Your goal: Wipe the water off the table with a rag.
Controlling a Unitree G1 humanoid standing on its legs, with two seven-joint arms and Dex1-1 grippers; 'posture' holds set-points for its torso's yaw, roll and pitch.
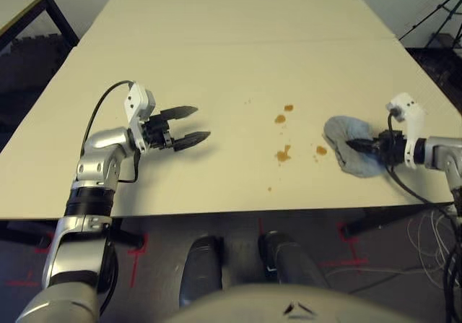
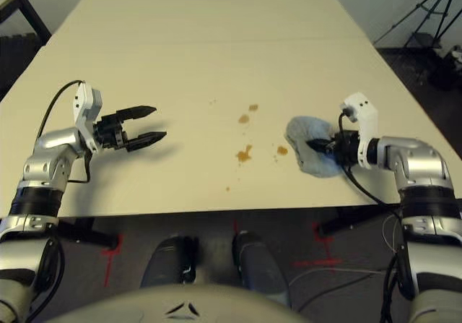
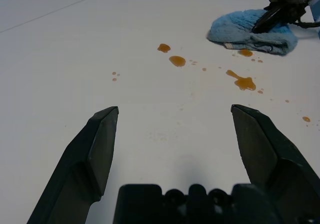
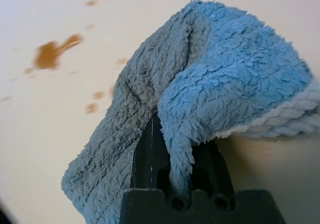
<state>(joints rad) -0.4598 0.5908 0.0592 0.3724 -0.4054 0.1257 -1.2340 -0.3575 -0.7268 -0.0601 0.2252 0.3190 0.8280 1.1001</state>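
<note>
On the left side: our left gripper (image 1: 189,126) hovers just above the table (image 1: 231,63) with its two black fingers spread wide, nothing between them, well apart from the spill.
Tabletop: we see a pale beige, smooth matte slab with a thin straight seam running across it farther back.
Middle of the table: the water (image 1: 283,154) lies as small amber-brown blotches and specks, two drops farther out, one irregular splash nearer us, one drop just beside the rag's edge, and a tiny speck nearest the front edge.
Right side: the rag (image 4: 210,78) is a soft blue-grey terry cloth, fuzzy and bunched into a rounded heap, resting on the table just to the right of the stains.
Right gripper: our right gripper (image 2: 317,146) has its fingers closed on a fold of the rag, pinched between them.
Step in hand: we judge the rag is grasped and the wiping pass has not yet reached the blotches.
Next move: we judge it calls for pressing the cloth flat and dragging it leftward over every stain, keeping the pinch firm.
</note>
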